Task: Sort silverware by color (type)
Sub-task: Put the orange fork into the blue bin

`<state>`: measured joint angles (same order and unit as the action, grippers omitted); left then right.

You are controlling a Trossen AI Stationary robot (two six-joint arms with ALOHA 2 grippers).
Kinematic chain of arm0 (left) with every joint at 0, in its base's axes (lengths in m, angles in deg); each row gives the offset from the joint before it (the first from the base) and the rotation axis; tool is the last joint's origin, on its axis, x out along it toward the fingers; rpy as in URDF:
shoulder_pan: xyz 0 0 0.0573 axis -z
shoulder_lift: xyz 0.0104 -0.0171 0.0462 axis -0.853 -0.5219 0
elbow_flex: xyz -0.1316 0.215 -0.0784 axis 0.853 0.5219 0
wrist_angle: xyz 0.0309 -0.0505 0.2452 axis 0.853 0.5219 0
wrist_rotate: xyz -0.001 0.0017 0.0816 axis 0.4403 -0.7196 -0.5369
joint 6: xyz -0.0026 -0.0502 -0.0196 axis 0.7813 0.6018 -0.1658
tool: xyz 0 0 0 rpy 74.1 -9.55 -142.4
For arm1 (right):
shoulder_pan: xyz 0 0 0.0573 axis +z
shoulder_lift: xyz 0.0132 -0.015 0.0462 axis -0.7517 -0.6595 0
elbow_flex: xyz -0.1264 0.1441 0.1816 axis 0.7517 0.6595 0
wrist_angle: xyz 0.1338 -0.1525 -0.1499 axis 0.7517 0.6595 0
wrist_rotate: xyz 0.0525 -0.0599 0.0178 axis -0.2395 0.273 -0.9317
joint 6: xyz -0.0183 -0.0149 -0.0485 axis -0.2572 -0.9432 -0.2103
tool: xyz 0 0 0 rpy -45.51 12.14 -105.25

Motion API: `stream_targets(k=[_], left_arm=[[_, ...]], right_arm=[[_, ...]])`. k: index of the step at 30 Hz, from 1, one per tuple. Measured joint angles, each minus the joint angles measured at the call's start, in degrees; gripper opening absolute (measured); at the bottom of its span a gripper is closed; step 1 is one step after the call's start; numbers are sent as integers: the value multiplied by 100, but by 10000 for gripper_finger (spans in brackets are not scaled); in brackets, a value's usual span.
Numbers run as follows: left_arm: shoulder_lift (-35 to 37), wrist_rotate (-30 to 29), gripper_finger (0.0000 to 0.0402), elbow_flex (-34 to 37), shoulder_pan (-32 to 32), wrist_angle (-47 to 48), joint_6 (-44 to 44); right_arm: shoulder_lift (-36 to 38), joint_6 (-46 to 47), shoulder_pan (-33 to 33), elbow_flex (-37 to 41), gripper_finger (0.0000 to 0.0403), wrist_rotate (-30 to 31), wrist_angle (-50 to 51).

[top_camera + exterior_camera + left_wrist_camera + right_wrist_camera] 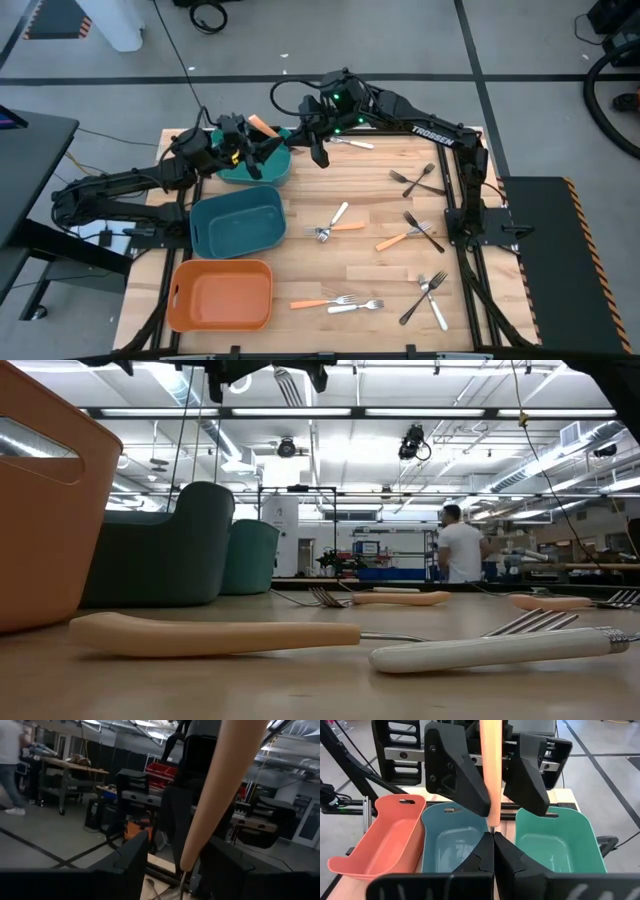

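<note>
An orange-handled fork is in the air over the far end of the green bin. My right gripper, reaching in from the table's right, is shut on it. My left gripper faces it, open, with one finger on each side of the fork's handle. I cannot tell whether those fingers touch the handle. Other forks with orange, white and black handles lie flat on the table: a pair at mid-table and more toward the near right. My right gripper pinches the orange-handled fork between its two fingertips at the thin neck just below the handle's end. The handle runs straight on from the fingers into the gap of my left gripper. The fork is lifted clear of the table and bins.
Three bins stand in a row on the table's left: green at the far end, blue in the middle, orange nearest. In the low view an orange-handled fork and a white-handled one lie close by. A person stands in the room beyond.
</note>
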<state>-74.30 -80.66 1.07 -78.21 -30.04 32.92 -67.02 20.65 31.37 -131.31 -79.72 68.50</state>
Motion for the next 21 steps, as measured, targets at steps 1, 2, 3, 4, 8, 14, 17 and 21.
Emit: stream_targets(k=[1, 2, 3, 4, 8, 14, 17, 21], left_arm=[[-37, 0, 165, 0, 1, -67, 0], [-65, 0, 156, 2, 1, -110, -10], [-97, -1, 145, 1, 1, -170, -56], [-117, 0, 132, 2, 1, -203, -130], [-117, 0, 72, 0, 1, -187, -195], [-115, -48, 44, 2, -4, -81, -212], [-108, -50, 44, 2, -4, -35, -213], [-62, -33, 44, 7, -4, 179, -246]], right_arm=[[0, 0, 0, 0, 2, -1, 17], [0, 1, 0, 0, 2, 4, 29], [0, 2, -2, 0, 2, 21, 31], [0, 3, -2, 0, 2, 46, 40], [-2, 2, 0, 0, 6, 238, 50], [-7, -48, 69, 2, 33, 728, 96], [-7, -167, 121, 2, 51, 904, 97], [-7, -199, 176, 2, 76, 939, 120]])
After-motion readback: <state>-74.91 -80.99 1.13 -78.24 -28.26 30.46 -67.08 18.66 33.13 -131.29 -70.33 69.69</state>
